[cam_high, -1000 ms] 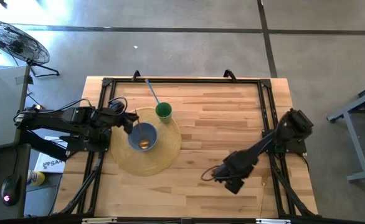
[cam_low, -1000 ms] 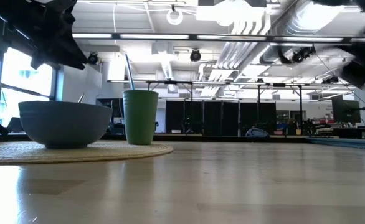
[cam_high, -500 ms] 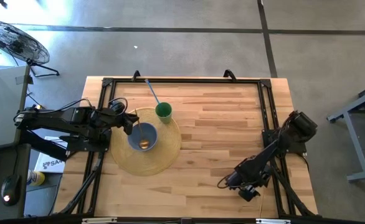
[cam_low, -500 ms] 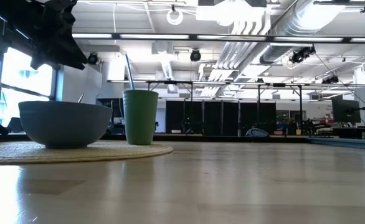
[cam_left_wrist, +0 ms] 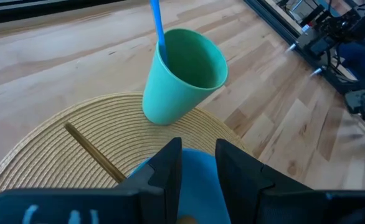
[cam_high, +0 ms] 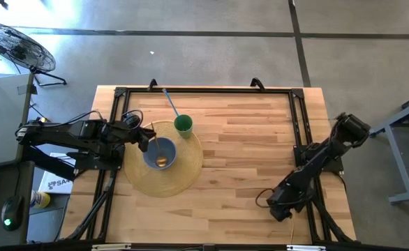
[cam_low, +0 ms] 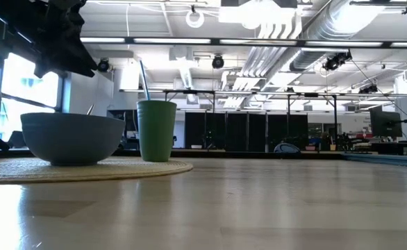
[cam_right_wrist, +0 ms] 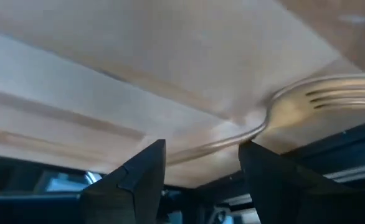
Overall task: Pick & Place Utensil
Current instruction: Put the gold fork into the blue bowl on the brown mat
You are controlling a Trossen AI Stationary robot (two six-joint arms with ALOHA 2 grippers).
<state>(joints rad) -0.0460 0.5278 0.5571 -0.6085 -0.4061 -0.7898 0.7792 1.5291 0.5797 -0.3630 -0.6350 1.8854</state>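
While the left arm reaches in from the table's left edge, the left gripper [cam_high: 147,139] hangs above the near rim of the blue bowl [cam_high: 160,153], its fingers [cam_left_wrist: 164,171] set to a narrow gap with nothing seen between them. That bowl sits on a round woven mat [cam_high: 183,171] on the left half of the wooden table [cam_high: 246,146], and a small golden spoon rests inside it. Just beside the bowl, toward the table's far side and also on the mat, stands a green cup [cam_high: 183,125] with a blue straw [cam_high: 170,103] leaning out of it. Over the mat in the left wrist view juts the spoon's thin brown handle [cam_left_wrist: 95,152]. Well apart from all this, at the near right corner, the right gripper [cam_high: 280,207] is low over the table's edge by the black frame rail, its fingers [cam_right_wrist: 132,177] spread wide and empty. Close ahead of them a metal fork [cam_right_wrist: 307,102] lies flat on the wood, its handle curving between the two fingers without touching either.
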